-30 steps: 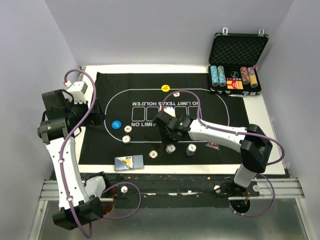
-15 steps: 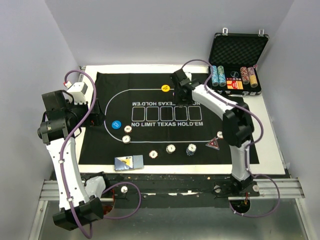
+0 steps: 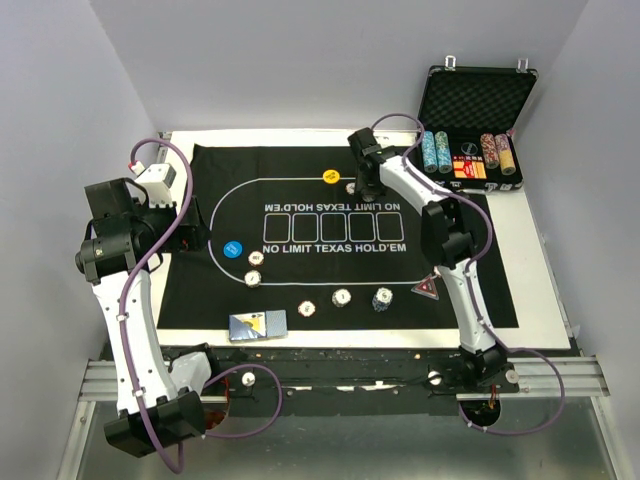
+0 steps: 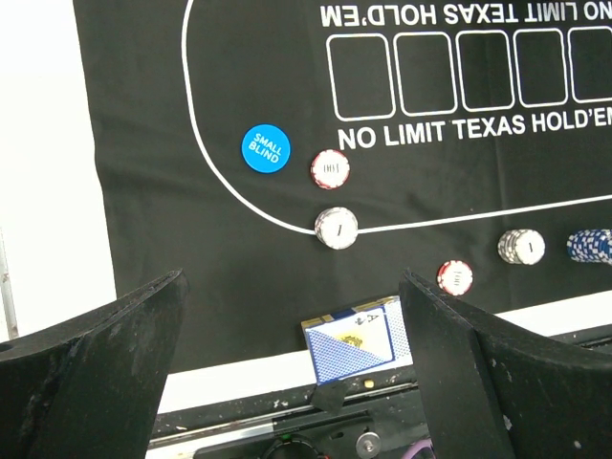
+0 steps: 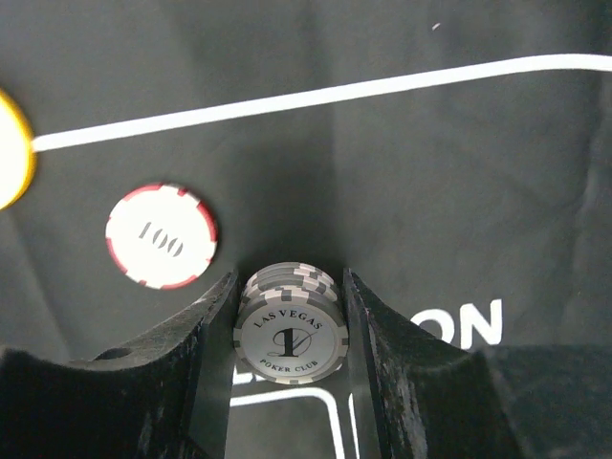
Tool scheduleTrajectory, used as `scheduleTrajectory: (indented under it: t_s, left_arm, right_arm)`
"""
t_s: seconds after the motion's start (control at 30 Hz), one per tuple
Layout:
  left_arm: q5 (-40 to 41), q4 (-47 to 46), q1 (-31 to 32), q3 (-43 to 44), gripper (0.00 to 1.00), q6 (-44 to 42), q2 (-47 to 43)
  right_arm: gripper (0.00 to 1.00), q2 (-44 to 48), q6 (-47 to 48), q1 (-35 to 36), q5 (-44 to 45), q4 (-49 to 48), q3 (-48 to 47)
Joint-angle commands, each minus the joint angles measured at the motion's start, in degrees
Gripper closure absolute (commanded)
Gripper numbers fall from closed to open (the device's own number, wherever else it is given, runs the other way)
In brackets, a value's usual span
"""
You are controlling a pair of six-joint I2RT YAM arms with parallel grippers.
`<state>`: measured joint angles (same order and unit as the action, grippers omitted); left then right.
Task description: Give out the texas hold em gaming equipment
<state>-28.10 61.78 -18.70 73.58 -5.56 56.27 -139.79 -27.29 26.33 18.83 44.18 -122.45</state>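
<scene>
While right fingers (image 5: 363, 325) are pinching white chips (image 5: 290, 335) at the mat's (image 3: 235, 180) twelve o'clock, left fingers (image 4: 449, 344) are gaping empty. Six o'clock chips (image 3: 341, 297) are looking placed; case stacks (image 3: 435, 152) are waiting.

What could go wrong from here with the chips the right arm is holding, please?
1. The white chip stack is held in the right pincer only by its edges, so the chips may slide apart and scatter on release.
2. The 100 chip lies close beside it, and an opening finger could nudge it.
</scene>
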Motion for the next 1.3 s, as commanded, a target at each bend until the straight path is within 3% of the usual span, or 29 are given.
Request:
scheduleTrajectory:
  t_s: [0.0, 0.2, 0.43, 0.63, 0.8, 0.97, 1.27]
  left_arm:
    - [-0.64, -1.13, -0.29, 0.33, 0.01, -0.68, 0.59]
    - [-0.99, -1.66, -0.46, -0.37, 0.01, -0.59, 0.68]
    - [-0.99, -1.40, -0.46, -0.19, 0.01, -0.59, 0.33]
    - [-0.99, -1.13, -0.46, -0.02, 0.01, -0.33, -0.02]
    - [-1.26, -0.43, -0.37, 0.86, 0.01, -0.15, -0.64]
    - [-1.26, 0.01, -0.46, 1.48, 0.01, 0.20, -1.25]
    - [-1.35, 0.19, -0.55, 0.69, 0.01, 0.99, -2.83]
  right_arm:
    - [0.54, -3.91, 0.40, -2.59, 1.48, 2.57, -5.33]
    - [0.50, -6.99, -0.04, -4.26, -1.16, 2.92, -8.67]
    - [0.23, -7.35, 0.13, -4.27, -4.06, 2.93, -8.15]
    - [0.11, -1.21, -0.05, -4.18, -1.61, 3.45, -5.96]
    - [0.06, 11.87, 0.13, -0.50, 3.84, 1.97, 4.13]
    - [0.06, 27.61, -2.68, 8.98, 4.63, -0.93, 22.38]
    - [0.05, 38.18, -12.08, 26.83, -0.36, -3.83, 44.92]
